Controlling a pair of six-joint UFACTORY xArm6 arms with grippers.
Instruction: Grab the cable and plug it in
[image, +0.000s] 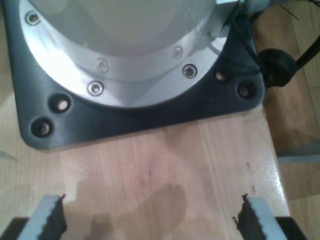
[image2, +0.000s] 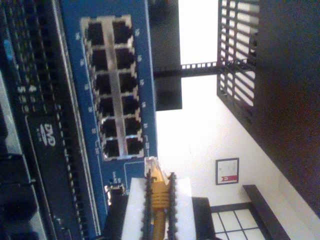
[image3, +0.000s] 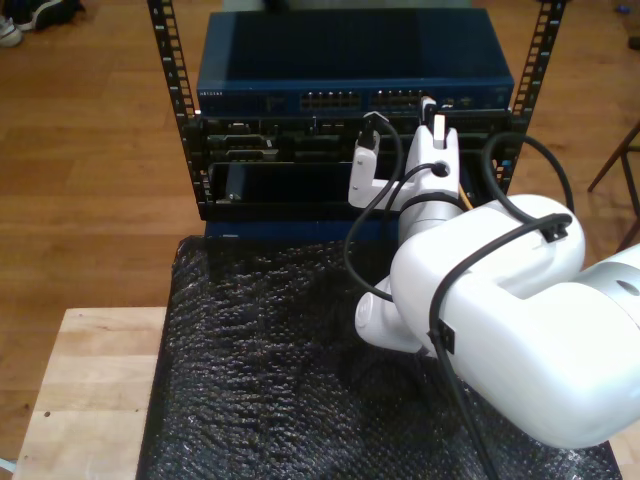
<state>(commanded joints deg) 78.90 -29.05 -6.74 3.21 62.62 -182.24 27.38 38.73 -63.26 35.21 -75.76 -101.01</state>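
Note:
The yellow-orange cable is pinched between the serrated fingers of my second gripper, which is shut on it. Its clear plug points at the blue switch, just off the end of the block of ports and not inside any port. In the exterior view my second gripper is held up at the switch's front, near the ports toward the exterior view's right, and a bit of cable shows behind the wrist. My first gripper is open over bare wood.
A dark base plate with a metal flange stands just beyond my first gripper on the wooden table. The switch sits in a black rack between perforated posts. A black bubble mat covers the table. Thick black robot cables loop around the arm.

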